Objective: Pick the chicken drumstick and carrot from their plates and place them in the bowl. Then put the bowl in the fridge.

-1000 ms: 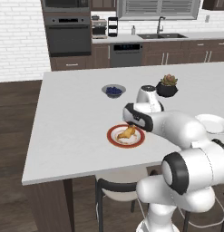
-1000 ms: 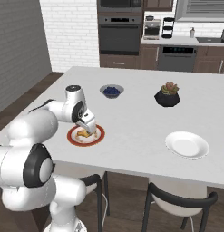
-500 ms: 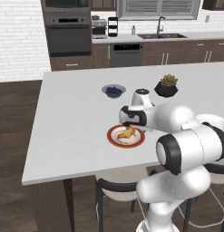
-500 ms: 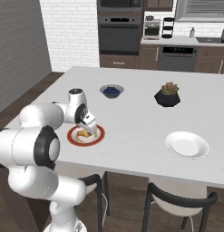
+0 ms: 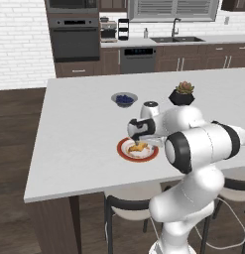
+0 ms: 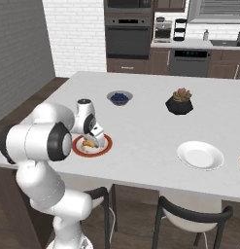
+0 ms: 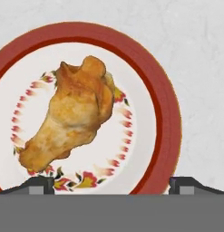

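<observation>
While the gripper [image 7: 111, 183] hangs spread wide right above the red-rimmed plate [image 7: 170, 122], nothing is caught between its tips, which stand far apart at the bottom of the hand view, one to either side of the plate's near edge. The chicken drumstick [image 7: 70, 115] lies flat on the plate's white centre, thick end toward the top of that view and narrow end slanting down to the left, so the jaws probably need to turn or shift a little to straddle its body squarely before they come down. From the right base view the hand sits low over that plate [image 6: 106, 146] near the counter's [image 6: 150, 121] front edge, which suggests the reach for the drumstick [image 6: 88, 144] is the step in hand. The plain white bowl [image 6: 200, 155] rests well apart to the robot's right, its centre looking bare from here. Farther back stand the small bowl of blueberries [image 6: 119, 97] and the black pot with a succulent [image 6: 179, 101].
</observation>
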Robot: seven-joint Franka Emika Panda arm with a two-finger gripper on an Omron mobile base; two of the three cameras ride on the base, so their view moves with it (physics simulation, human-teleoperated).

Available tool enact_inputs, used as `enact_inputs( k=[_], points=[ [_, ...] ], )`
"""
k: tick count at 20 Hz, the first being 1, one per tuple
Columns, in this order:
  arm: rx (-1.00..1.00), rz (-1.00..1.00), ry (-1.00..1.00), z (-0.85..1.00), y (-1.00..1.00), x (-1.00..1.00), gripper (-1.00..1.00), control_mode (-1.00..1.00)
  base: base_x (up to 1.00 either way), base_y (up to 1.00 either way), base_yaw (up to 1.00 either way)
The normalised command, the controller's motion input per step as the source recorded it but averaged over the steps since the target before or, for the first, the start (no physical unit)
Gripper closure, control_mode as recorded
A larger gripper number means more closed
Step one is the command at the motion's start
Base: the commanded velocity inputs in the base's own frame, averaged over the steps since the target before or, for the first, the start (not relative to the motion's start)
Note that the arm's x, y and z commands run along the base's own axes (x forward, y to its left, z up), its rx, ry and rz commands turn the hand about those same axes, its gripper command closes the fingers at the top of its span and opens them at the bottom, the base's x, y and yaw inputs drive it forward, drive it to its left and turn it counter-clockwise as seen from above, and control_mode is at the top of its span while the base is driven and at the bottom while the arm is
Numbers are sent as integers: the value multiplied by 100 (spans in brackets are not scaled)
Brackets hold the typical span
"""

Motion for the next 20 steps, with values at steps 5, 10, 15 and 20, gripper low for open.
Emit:
enact_inputs(
  k=[5,10,15,20],
  points=[
    [0,0,0,0,0,11,-100,-100,0,0,0],
    [0,-1,0,-2,2,34,-100,-100,0,0,0],
    [0,-1,0,-19,2,27,-100,-100,0,0,0],
    [-1,-1,0,-45,9,18,-100,-100,0,0,0]
  ],
)
